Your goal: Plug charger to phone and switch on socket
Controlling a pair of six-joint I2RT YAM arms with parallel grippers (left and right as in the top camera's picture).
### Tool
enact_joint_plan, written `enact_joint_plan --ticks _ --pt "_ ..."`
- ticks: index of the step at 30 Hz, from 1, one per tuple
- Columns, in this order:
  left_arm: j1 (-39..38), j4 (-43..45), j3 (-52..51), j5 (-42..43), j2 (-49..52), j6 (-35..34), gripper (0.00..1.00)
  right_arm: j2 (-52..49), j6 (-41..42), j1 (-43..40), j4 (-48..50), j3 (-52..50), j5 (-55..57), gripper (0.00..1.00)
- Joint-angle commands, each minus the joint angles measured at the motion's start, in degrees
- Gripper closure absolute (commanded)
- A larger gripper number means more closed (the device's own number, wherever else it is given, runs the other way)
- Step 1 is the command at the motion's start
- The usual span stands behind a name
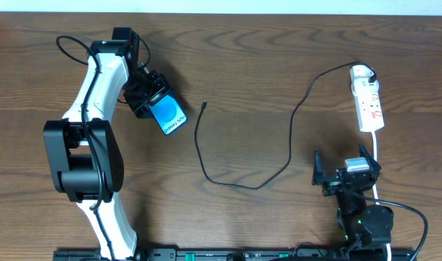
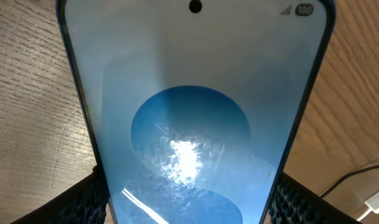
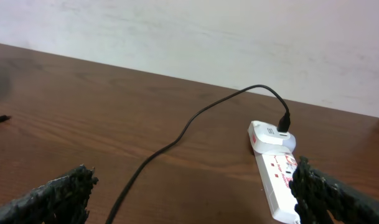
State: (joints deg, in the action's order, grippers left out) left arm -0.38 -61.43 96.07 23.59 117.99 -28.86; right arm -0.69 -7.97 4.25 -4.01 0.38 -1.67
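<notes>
The phone (image 1: 168,115) has a light blue screen with a darker blue circle. My left gripper (image 1: 149,98) is shut on it at the table's upper left. In the left wrist view the phone (image 2: 195,118) fills the frame between the black fingers (image 2: 189,205). The charger's thin black cable (image 1: 244,185) loops across the middle of the table. Its connector tip (image 1: 205,104) lies free to the right of the phone. Its white plug adapter (image 1: 362,72) sits in the socket (image 1: 370,109), a white power strip at the right. My right gripper (image 1: 345,174) is open and empty, below the strip. The right wrist view shows the cable (image 3: 177,140) and the socket (image 3: 277,186).
The power strip's white cord (image 1: 375,156) runs down past my right gripper. Thicker black robot cables (image 1: 409,210) lie at the bottom right. A pale wall (image 3: 208,37) stands behind the table's far edge.
</notes>
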Motion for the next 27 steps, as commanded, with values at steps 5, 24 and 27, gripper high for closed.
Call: enact_joint_plan --ticks 5,24,27 --pt "0.31 -0.72 0.55 -0.33 -0.44 1.88 0.41 0.35 0.63 0.28 -0.26 -0.07 0.04 0.01" --pt "0.31 -1.42 0.55 -0.31 -0.44 1.88 0.41 0.37 5.81 0.28 5.2 -0.07 -1.92 0.01" --pt "0.31 -1.38 0.55 -0.31 -0.46 1.88 0.4 0.28 8.68 0.28 4.46 -0.07 -2.05 0.01"
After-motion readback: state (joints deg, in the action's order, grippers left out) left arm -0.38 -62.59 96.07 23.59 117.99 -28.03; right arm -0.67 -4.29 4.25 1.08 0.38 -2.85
